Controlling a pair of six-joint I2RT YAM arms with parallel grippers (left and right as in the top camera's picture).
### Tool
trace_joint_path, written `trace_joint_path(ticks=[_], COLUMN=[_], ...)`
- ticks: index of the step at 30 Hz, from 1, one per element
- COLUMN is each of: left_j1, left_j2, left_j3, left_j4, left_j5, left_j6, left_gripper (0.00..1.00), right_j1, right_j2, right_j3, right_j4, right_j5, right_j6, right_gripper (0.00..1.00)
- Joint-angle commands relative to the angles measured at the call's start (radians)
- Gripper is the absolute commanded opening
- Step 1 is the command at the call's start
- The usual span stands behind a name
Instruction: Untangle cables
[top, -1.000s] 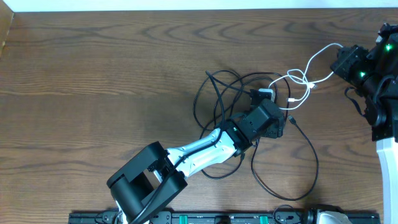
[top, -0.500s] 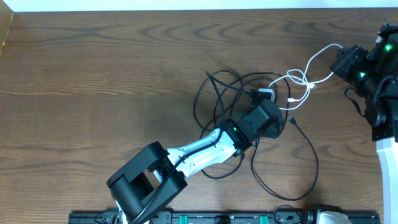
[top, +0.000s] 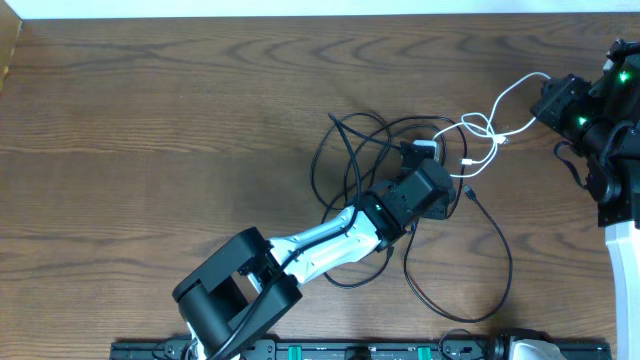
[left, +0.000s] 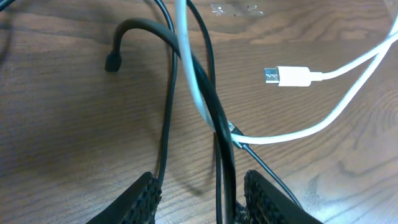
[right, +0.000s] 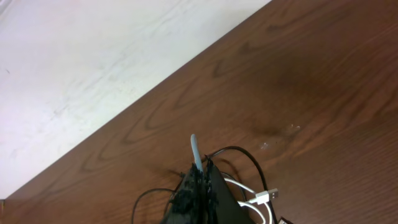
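Observation:
The black cable (top: 505, 250) lies in tangled loops at the table's middle. The white cable (top: 487, 150) crosses it and runs right to my right gripper (top: 546, 98). My left gripper (top: 448, 198) is low over the tangle. In the left wrist view its jaws (left: 202, 190) stand apart, with strands of the black cable (left: 221, 130) passing between them, close to the right finger (left: 267, 199). The white cable (left: 348, 68) crosses over the black one there, its plug (left: 287, 76) lying free. My right gripper (right: 200, 174) is shut on the white cable (right: 195, 150), a bend of which pokes out past the fingertips.
The table's back edge (right: 155, 81) meets a white surface beyond. A black rail (top: 350, 350) runs along the front edge. The right arm's forearm and wrist fill the far right.
Neither arm nor the cables have visibly shifted in the overhead view. The left jaws have drawn closer together around the black cable.

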Motion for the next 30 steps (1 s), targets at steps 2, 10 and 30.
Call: trace_joint_path(ticks=[2,10,30], left_j1=[-0.002,-0.002,-0.002], left_j2=[0.035,0.037,0.036], left_j3=[-0.006,-0.006,-0.006], left_j4=[0.003,0.003,0.002], left_j5=[-0.016,-0.016,0.025], left_j6=[0.013,0.013,0.093], left_gripper=[0.44,0.44,0.08], right_j1=[-0.003,-0.003,-0.003], right_j2=[0.0,0.0,0.0], right_j3=[0.018,0.018,0.018], right_j4=[-0.002,-0.002,-0.004], right_j5=[0.005,0.005,0.005], right_j6=[-0.013,-0.013,-0.013], right_gripper=[0.01,0.01,0.01])
